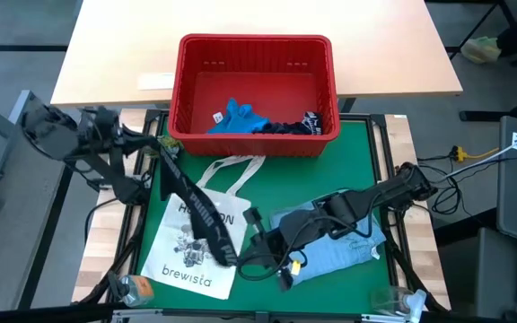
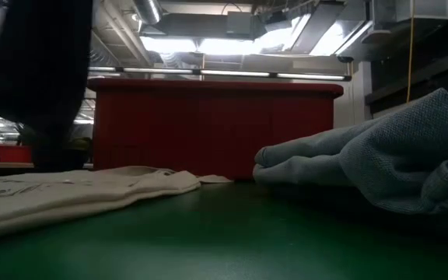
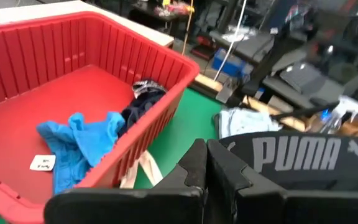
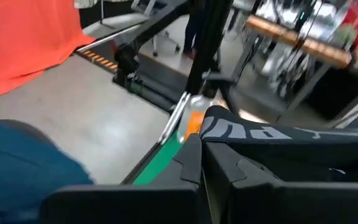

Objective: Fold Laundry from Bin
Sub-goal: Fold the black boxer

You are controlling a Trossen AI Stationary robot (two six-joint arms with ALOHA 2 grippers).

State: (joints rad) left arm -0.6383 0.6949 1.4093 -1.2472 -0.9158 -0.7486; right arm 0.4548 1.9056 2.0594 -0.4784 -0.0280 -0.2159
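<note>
Both end effectors are closed, and both look pinched on the same dark PUMA waistband (image 3: 297,155). The left end effector (image 3: 205,155) sits near the bin's front-left corner and the right end effector (image 4: 201,146) over the bench's (image 1: 348,170) front-centre, between the tote bag (image 1: 191,260) and the light blue denim shirt (image 1: 348,247).

How to do it well, IMO: keep both pinches firm and spread the arms apart evenly so the band goes taut w/o slipping. Keep it clear of the tote handles and the denim shirt. Lay it on bare green before any fold. How much fabric hangs off the band, you can't tell.

Count:
- Bin (image 1: 254,40): 1, red, at the bench's far edge.
- Laundry in the bin: 2, a bright blue garment (image 1: 238,117) and a dark navy garment (image 1: 294,127).
- On the bench: 1 denim shirt, 1 tote.
- In grip: 1 waistband piece.
</note>
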